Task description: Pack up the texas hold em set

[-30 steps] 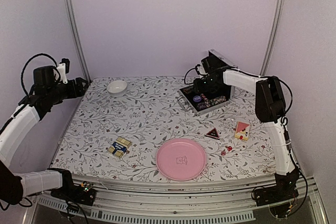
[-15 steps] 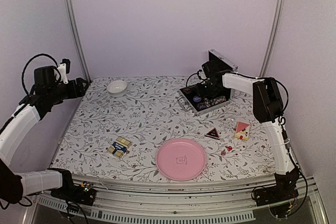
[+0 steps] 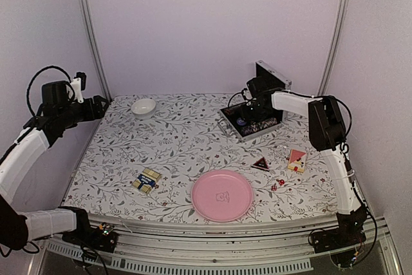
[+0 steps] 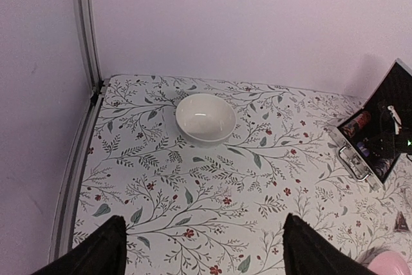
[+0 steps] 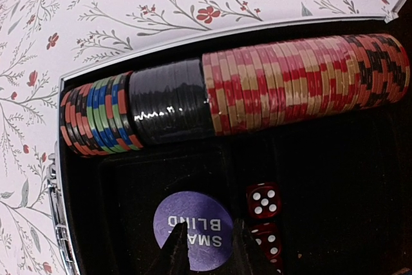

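Working over the small blind button (image 5: pixel 193 214), lower centre, the right gripper (image 5: pixel 207 248) should be kept off the dice (image 5: pixel 264 201); fingers (image 5: pixel 176 254) nearly together, grip unclear; left gripper (image 4: pixel 203 230) spread.

A robot lab cell: plain lilac walls (image 3: pixel 212 24) enclose a floral-cloth-covered table (image 3: pixel 180 140), a grey metal frame post (image 3: pixel 90 33) rises at each far corner, and a left robot arm (image 3: pixel 22 152) and right robot arm (image 3: pixel 341 172) are bolted at its near corners.
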### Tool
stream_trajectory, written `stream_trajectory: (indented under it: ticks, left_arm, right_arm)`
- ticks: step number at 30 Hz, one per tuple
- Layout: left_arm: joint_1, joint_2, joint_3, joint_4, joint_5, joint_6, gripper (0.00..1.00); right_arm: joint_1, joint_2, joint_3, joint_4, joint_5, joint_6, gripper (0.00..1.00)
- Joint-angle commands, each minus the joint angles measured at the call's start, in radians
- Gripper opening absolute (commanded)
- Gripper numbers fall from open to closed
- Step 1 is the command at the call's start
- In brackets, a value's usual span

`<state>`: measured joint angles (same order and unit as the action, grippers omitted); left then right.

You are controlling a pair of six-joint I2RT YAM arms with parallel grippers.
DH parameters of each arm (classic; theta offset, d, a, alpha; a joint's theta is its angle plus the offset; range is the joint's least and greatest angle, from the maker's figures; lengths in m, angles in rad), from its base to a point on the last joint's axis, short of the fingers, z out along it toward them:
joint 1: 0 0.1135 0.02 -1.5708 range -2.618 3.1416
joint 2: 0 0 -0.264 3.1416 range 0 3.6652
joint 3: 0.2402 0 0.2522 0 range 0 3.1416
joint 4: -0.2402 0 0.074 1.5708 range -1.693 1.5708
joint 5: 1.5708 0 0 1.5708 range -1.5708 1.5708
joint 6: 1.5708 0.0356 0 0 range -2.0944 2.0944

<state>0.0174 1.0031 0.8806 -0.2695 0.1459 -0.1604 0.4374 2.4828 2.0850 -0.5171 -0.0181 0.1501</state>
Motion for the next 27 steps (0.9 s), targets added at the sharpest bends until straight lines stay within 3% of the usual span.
stream_trajectory:
  ticks: [1, 21, 27]
  left_arm:
    - [0.010, 0.003, -0.005, 0.015, 0.006, 0.010, 0.83]
    - [0.010, 0.010, -0.005, 0.013, 0.003, 0.011, 0.84]
    - [0.010, 0.001, -0.005, 0.013, -0.015, 0.011, 0.84]
  right_arm:
    - [-0.003, 0.031, -0.006, -0.013, -0.006, 0.011, 0.24]
    - [-0.003, 0.039, 0.000, -0.004, -0.109, -0.020, 0.24]
    - [-0.003, -0.033, 0.029, 0.008, -0.091, -0.038, 0.30]
